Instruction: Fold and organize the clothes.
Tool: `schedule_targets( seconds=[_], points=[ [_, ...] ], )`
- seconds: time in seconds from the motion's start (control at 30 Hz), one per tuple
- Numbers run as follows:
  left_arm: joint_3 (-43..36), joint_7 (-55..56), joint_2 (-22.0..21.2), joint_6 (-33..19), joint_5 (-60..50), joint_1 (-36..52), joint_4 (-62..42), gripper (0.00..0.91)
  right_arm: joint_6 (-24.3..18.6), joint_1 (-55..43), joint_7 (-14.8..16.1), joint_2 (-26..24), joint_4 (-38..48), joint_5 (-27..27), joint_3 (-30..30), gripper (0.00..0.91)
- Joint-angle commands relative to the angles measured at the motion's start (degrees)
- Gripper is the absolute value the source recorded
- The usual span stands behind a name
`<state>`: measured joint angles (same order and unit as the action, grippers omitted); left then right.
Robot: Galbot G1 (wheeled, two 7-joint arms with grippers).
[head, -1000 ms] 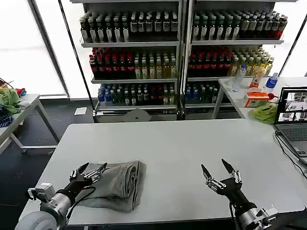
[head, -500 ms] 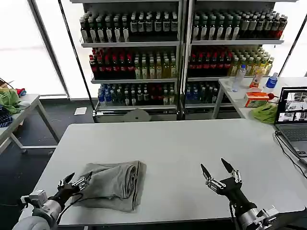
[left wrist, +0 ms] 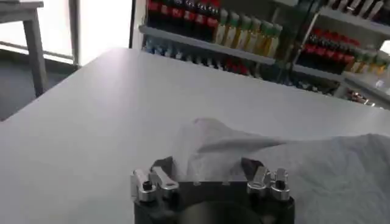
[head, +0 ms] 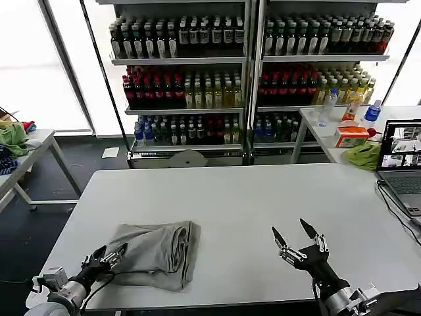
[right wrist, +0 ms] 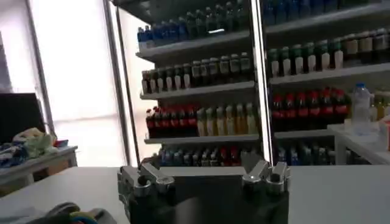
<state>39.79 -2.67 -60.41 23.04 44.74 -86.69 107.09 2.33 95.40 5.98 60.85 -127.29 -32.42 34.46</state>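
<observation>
Head view: folded light grey shirt (head: 156, 253) on the near-left part of the white worktop (head: 250, 204), flat and rumpled, long axis running from the near edge toward the far side, rolled folds stacked along its right-hand side. Left claw (head: 105, 257) low at the near-left corner, fingers spread apart, tips just at the shirt's left near edge, gripping nothing. Right claw (head: 294, 237) over bare worktop near the front right, well apart from the shirt, two dark fingers splayed wide and pointing up and away, nothing between them.

Left wrist view: same grey shirt (left wrist: 292, 164) bunched just beyond the open left claw (left wrist: 210, 173), one raised fold peaking ahead of the fingers, pale worktop (left wrist: 79, 122) stretching off behind.

Right wrist view: right claw (right wrist: 204, 173) parted, facing the shelves.

Behind the worktop, tall metal shelving (head: 250, 72) packed with rows of bottles (head: 184, 92) in dark, red, green and yellow. Bright windows to either side. Open laptop (head: 402, 161) at the worktop's right edge. Side table (head: 322, 128) at the right rear with a few bottles, an orange box (head: 351, 136) and a bright green cloth (head: 364, 156). Another small table (head: 33, 148) at far left, heaped with green and other cloths (head: 12, 139).
</observation>
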Motion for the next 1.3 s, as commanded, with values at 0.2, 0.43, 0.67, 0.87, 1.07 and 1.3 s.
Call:
schedule_targets(
  seconds=[0.2, 0.43, 0.67, 0.87, 1.07, 1.3],
  points=[
    [-0.58, -0.73, -1.22, -0.53, 2.04, -0.37, 0.01, 0.01, -0.16, -0.36, 0.1, 0.0, 0.43, -0.35, 0.14, 0.907],
    [-1.7, -0.53, -1.99, -0.92, 1.86, 0.21, 1.15, 0.0, -0.14, -0.23, -0.07, 0.19, 0.34, -0.46, 0.03, 0.907],
    [2.57, 0.33, -1.81, -1.49, 2.72, 0.47, 2.88, 0.0, -0.4, -0.02, -0.07, 0.02, 0.27, -0.96, 0.73, 0.907],
    [9.9, -0.88, -1.18, -1.71, 2.59, -0.53, 4.08, 0.0, -0.32, -0.87, -0.24, 0.11, 0.5, -0.91, 0.13, 0.907],
    [21.03, -3.84, 3.22, 1.84, 5.9, -3.07, 2.55, 0.0, -0.54, -1.03, -0.11, -0.49, 1.17, -1.08, -0.17, 0.907],
    [33.96, -10.62, 9.45, 6.0, 5.85, -3.83, 0.97, 0.0, -0.62, -1.6, -0.01, -0.84, 1.62, -1.25, -0.81, 0.907]
  ],
)
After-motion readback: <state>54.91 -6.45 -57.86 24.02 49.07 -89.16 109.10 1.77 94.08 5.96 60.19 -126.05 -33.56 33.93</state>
